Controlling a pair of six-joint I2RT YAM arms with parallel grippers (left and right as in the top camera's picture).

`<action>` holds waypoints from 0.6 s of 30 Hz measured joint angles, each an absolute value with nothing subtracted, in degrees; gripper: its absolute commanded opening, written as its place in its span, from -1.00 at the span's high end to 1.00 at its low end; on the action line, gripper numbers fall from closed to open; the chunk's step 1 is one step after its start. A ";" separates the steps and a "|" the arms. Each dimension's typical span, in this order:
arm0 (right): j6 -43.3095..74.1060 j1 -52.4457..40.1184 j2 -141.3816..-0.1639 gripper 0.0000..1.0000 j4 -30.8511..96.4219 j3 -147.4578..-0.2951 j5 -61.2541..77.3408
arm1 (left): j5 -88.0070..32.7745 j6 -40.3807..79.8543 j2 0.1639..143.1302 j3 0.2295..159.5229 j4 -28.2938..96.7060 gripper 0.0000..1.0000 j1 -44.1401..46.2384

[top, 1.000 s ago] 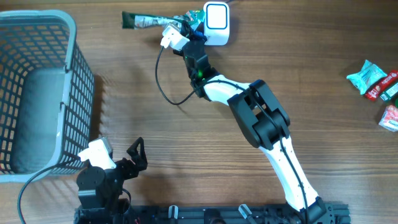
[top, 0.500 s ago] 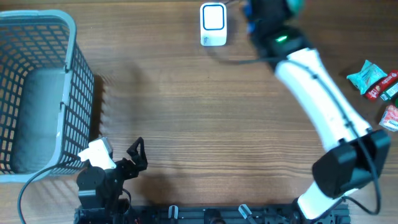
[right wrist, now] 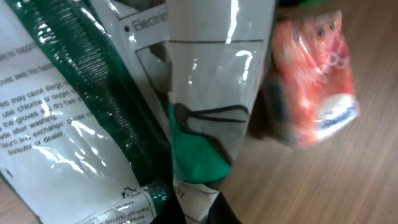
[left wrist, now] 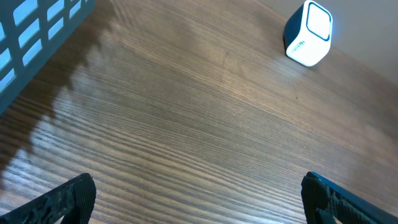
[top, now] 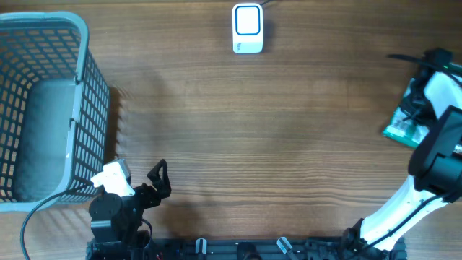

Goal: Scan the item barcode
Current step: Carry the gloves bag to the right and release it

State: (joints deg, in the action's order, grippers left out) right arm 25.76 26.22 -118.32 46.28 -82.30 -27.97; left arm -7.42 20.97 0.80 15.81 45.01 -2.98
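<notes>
The right claw (right wrist: 198, 213) is clamped on one end of the green-and-white packet (right wrist: 205, 93), which juts ahead of it at the far right of the bench (top: 289, 144), well apart from the scanner (top: 247, 29). The left claw (top: 160, 180) stands wide open.

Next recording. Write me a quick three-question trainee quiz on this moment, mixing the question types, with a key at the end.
1. True or false: the scanner stands outside the basket.
2. Pick one. The right arm's jaws are: A) open; B) shut on a green-and-white packet; C) shut on nothing.
3. Fill in: the left arm's jaws stand ____.

Key: 1 true; 2 B; 3 open.
</notes>
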 measured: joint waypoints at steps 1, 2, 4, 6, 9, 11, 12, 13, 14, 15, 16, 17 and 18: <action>26.11 27.46 -118.32 0.91 47.77 -83.31 -28.14 | -7.42 20.97 0.80 15.81 45.01 -1.00 -2.98; 25.78 27.92 -118.34 0.91 49.32 -84.88 -27.38 | -7.42 20.95 0.80 15.81 45.01 -1.00 -2.98; 23.18 27.14 -118.54 0.91 52.73 -90.43 -22.15 | -7.42 20.95 0.80 15.81 45.01 -1.00 -2.98; 19.81 24.60 -118.63 0.86 55.18 -95.13 -18.55 | -7.42 20.97 0.80 15.81 45.01 -1.00 -2.98; 12.19 19.18 -118.63 0.74 54.00 -97.43 -14.79 | -7.42 20.95 0.80 15.81 45.01 -1.00 -2.98; 9.47 17.65 -118.65 0.86 52.66 -97.41 -13.65 | -7.42 20.97 0.80 15.81 45.01 -1.00 -2.98; 8.88 17.96 -118.65 0.63 52.80 -97.41 -13.50 | -7.42 20.97 0.80 15.81 45.01 -1.00 -2.98; 9.10 18.83 -118.67 -0.82 53.23 -97.41 -13.80 | -7.40 20.97 0.80 15.81 45.01 -1.00 -2.98; 9.67 19.66 -118.67 -1.00 53.41 -97.41 -14.41 | -7.42 20.97 0.80 15.81 45.01 -1.00 -2.98; 9.80 20.40 -118.67 -1.00 53.39 -97.41 -14.83 | -7.40 20.95 0.80 15.81 45.01 -1.00 -2.98; 9.87 21.21 -118.67 -0.99 53.56 -97.41 -15.14 | -7.42 20.97 0.80 15.81 45.01 -1.00 -2.98; 9.72 21.89 -118.67 -0.99 53.87 -97.41 -15.31 | -7.42 20.97 0.80 15.81 45.01 -1.00 -2.98; 9.56 22.11 -118.67 -1.00 54.70 -97.47 -15.18 | -7.42 20.95 0.80 15.81 45.01 -1.00 -2.98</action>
State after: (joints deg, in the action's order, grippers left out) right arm 9.56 22.11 -118.67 54.70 -97.47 -15.18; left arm -7.42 20.95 0.80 15.81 45.01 -2.98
